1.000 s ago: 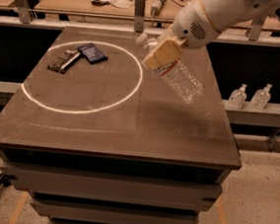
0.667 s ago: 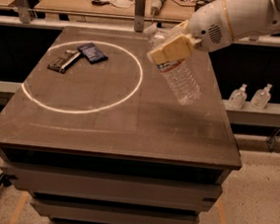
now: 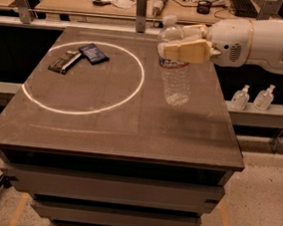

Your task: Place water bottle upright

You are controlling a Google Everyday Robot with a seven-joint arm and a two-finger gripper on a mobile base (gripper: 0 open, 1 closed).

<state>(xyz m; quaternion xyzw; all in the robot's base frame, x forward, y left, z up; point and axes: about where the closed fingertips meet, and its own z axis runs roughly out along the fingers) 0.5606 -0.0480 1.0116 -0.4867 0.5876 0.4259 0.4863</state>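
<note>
The water bottle (image 3: 175,77) is clear ribbed plastic with a white cap and a red-and-white label band around its middle. It stands nearly upright, its base at or just above the dark table top (image 3: 116,117), right of the white circle (image 3: 85,77). My gripper (image 3: 181,41) reaches in from the right on a white arm (image 3: 253,41). Its tan fingers (image 3: 185,50) are shut on the bottle's upper body, just above the label band.
A dark snack bar (image 3: 64,60) and a blue packet (image 3: 93,53) lie inside the white circle at the back left. Two small pump-top bottles (image 3: 253,98) stand on a shelf to the right. A cluttered wooden bench (image 3: 117,0) runs behind the table.
The bottle has swung from a tilt, base toward the front right, to nearly upright. The gripper and arm have rotated to horizontal and shifted slightly right.
</note>
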